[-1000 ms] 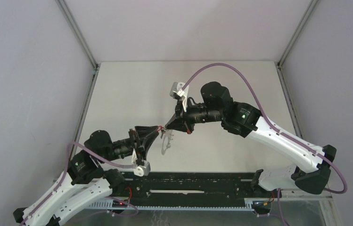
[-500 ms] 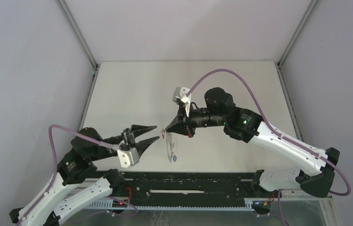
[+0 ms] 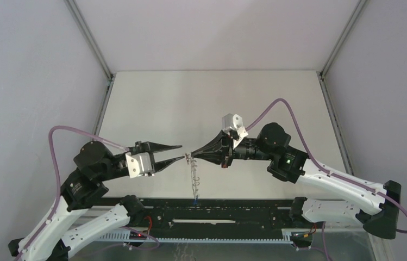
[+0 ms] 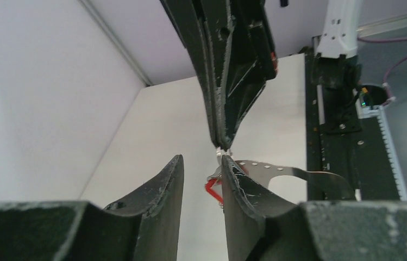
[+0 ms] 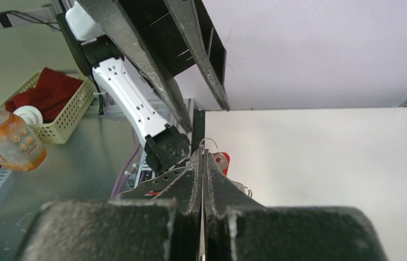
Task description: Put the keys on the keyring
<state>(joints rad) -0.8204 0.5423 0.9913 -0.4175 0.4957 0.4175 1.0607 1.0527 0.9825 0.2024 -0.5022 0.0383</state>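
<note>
My right gripper (image 3: 192, 155) is shut on the top of the keyring (image 3: 193, 176), a thin grey metal piece that hangs down from its tips above the table. At the ring's top sits the red-headed key (image 4: 212, 191), seen beside my right fingertips (image 5: 201, 159) as a red tab (image 5: 222, 161). A small blue speck (image 3: 194, 202) shows at the ring's lower end. The left gripper (image 3: 181, 153) faces the right one from the left, open, with nothing between its fingers. Its near fingertip (image 4: 227, 169) stands right by the ring's top and the red key.
A black rail (image 3: 217, 209) runs along the table's near edge, just under the hanging ring. Grey enclosure walls close in the left, right and back. Off the table, the right wrist view shows a basket (image 5: 54, 106) with red cloth and a bottle (image 5: 6, 140).
The left gripper has let go at the right gripper's tips, risen and now points level, open. The right gripper has risen slightly with the ring.
</note>
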